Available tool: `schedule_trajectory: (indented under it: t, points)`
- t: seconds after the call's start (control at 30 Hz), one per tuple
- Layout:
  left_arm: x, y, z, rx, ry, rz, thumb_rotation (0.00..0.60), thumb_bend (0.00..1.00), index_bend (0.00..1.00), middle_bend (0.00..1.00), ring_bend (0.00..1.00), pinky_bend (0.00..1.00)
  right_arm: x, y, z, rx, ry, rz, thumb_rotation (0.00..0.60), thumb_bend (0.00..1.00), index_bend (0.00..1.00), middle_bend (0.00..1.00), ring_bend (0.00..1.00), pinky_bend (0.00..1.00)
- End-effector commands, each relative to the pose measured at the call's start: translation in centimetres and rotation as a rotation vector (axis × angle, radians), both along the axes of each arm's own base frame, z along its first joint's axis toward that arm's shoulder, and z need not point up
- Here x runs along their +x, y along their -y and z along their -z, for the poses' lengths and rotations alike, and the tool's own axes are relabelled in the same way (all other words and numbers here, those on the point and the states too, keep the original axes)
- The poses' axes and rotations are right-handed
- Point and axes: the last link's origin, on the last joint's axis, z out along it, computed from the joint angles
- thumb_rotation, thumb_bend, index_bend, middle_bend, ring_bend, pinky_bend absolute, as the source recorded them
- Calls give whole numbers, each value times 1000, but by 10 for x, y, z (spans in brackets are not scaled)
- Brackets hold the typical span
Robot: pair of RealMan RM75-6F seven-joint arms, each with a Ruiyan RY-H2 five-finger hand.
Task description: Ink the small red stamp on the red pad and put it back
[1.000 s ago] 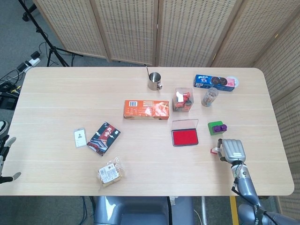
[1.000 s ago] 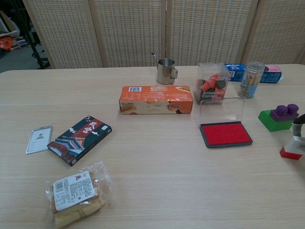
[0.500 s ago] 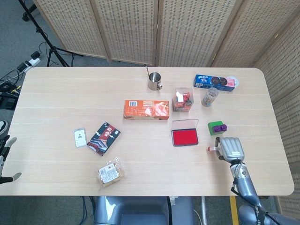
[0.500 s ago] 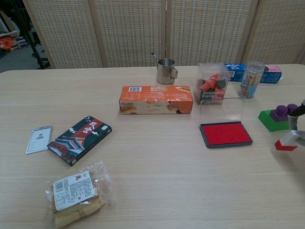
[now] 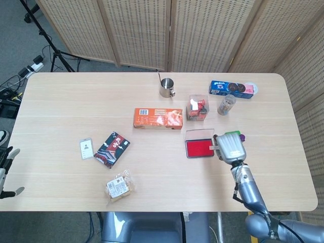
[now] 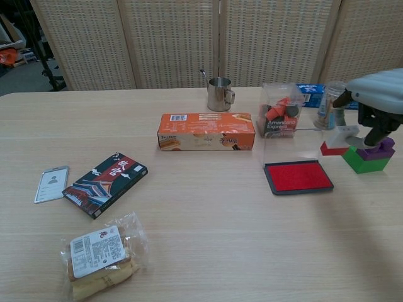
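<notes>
One view only: stamp [image 6: 337,141] under right hand [image 6: 375,100].

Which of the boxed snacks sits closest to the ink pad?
The orange box, lying just left of the red ink pad. The blue cookie box sits further back by the far edge; the dark red-patterned box is far left.

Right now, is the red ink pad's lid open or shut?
Open. The ink pad shows its bare red surface, and its clear lid stands upright behind it.
</notes>
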Motion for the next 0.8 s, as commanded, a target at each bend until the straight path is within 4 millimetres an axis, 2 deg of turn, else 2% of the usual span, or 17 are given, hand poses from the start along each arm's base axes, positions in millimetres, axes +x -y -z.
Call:
schedule_trajectory:
  t: [0.03,0.27,0.6,0.8]
  points:
    - [0,-1,1,-8,-1,1,600,0,0,0,0,0,33,10,14,19,-27,-13,600,465,563,1000,1000,1000]
    - [1,-2,6,-26,-7,1,600,0,0,0,0,0,40,17,34,43,-83,-9,600,466,562,1000,1000,1000]
    - [-2,-6,5,-7,-18,-19,600,0,0,0,0,0,32,25,61,103,-98,33,600,466,562,1000,1000,1000]
    - [-2,-5,6,-1,-24,-19,600,0,0,0,0,0,31,30,64,133,-46,56,600,466,562,1000,1000,1000]
